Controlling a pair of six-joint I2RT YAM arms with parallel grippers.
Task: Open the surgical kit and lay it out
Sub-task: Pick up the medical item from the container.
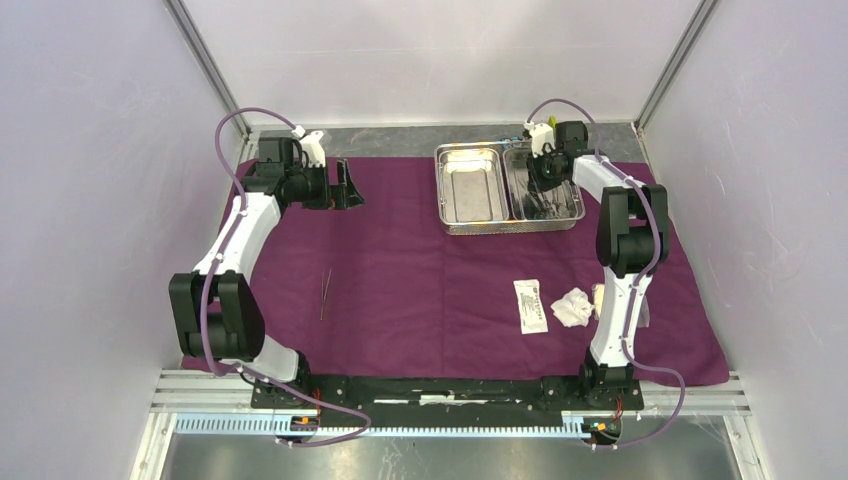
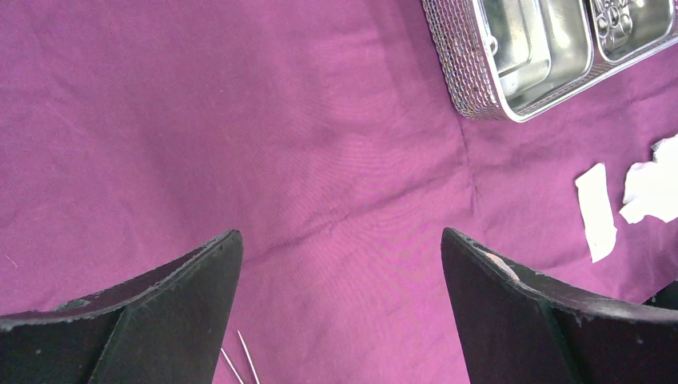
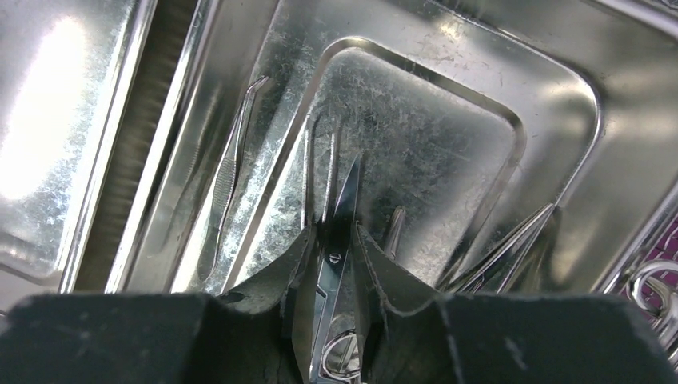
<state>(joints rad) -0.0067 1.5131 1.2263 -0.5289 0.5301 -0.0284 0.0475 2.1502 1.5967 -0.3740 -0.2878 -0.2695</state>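
Across the middle of the top view, the plum-purple cloth [image 1: 420,270] is spread flat. Right of centre, toward the top, the steel tray [image 1: 470,228] is set on it, divided into 2 compartments side by side. The right compartment is entered by the right gripper [image 3: 334,236]. Its fingers are part open on both sides of a pair of scissors [image 3: 348,192] near the pivot, with the blade pointed toward the top of the wrist frame. Tweezers [image 3: 228,172] are seen lying along the compartment's left slope, and more slim instruments [image 3: 500,252] at lower right. At upper left of the top view the left gripper [image 1: 345,187] is held over the cloth, its jaws spread wide with only cloth showing between them. A thin steel instrument [image 1: 323,295] is laid on the cloth left of centre. A white packet [image 1: 531,305] and a gauze pad [image 1: 573,307] are laid just beside each other at lower right.
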